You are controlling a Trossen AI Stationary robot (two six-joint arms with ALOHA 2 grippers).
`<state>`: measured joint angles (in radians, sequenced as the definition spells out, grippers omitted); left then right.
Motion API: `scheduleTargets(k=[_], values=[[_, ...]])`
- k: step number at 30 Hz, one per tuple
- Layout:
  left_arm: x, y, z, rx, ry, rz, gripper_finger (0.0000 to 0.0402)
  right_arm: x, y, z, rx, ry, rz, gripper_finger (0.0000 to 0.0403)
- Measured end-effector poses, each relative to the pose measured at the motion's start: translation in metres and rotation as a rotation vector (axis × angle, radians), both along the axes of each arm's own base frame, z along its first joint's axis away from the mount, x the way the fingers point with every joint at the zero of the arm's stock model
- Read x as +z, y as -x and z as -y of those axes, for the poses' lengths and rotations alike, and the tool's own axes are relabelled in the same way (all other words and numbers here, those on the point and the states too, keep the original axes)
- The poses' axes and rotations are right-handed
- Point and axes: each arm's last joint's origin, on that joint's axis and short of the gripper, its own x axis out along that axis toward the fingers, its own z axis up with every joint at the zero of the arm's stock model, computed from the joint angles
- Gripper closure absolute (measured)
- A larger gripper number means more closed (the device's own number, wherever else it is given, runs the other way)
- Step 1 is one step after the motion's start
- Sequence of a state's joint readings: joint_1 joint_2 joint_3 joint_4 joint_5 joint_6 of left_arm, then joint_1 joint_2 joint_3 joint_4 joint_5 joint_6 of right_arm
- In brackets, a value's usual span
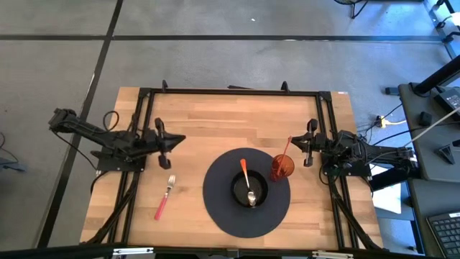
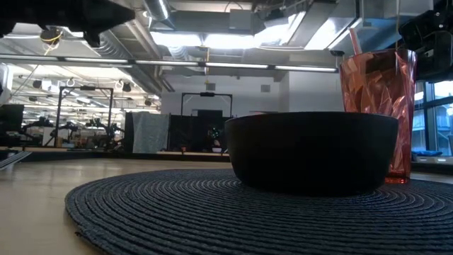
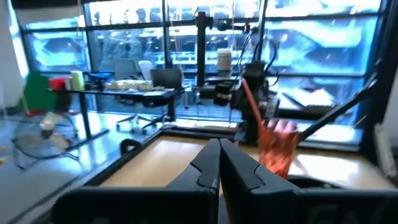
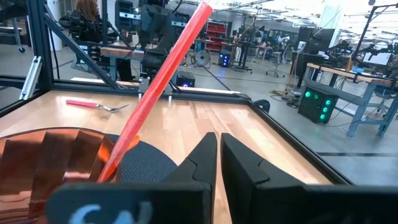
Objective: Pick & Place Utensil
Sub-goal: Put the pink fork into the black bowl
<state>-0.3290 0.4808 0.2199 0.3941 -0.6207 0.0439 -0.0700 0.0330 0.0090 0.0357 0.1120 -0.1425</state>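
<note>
A fork (image 1: 164, 197) with a pink handle lies flat on the wooden table, left of a dark round placemat (image 1: 219, 205); it also shows as the fork (image 4: 96, 105) in the right wrist view. A spoon (image 1: 248, 183) with an orange handle sits in the black bowl (image 1: 259, 188) on the placemat, its handle leaning over the bowl's far rim. My left gripper (image 1: 181, 139) hovers shut, above and beyond the fork. My right gripper (image 1: 296, 142) hovers shut at the table's right, beside a red cup (image 1: 282, 167).
The red faceted cup (image 4: 56, 155) holds a red straw (image 4: 161, 81) and stands on the placemat's right part, close in front of my right gripper (image 4: 217, 149). The low view shows the bowl (image 2: 311, 152) and cup (image 2: 379, 106). Bare wood lies along the far side.
</note>
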Motion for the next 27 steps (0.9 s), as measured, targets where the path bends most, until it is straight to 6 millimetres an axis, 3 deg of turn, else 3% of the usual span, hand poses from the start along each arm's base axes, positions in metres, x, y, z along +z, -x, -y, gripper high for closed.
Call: scheduleTargets(k=[7,13,27], values=[[-0.017,-0.001,0.001,-0.038,0.197,0.041,0.0399,0.0,0.0,0.0,0.0,-0.001,0.0,0.0379],[-0.047,0.003,0.0,-0.036,0.18,0.005,0.0401,0.0,0.0,0.0,0.001,-0.003,0.0,0.0379],[-0.049,0.004,0.0,-0.041,0.159,0.03,0.0398,0.0,0.0,0.0,0.001,-0.002,0.0,0.0379]])
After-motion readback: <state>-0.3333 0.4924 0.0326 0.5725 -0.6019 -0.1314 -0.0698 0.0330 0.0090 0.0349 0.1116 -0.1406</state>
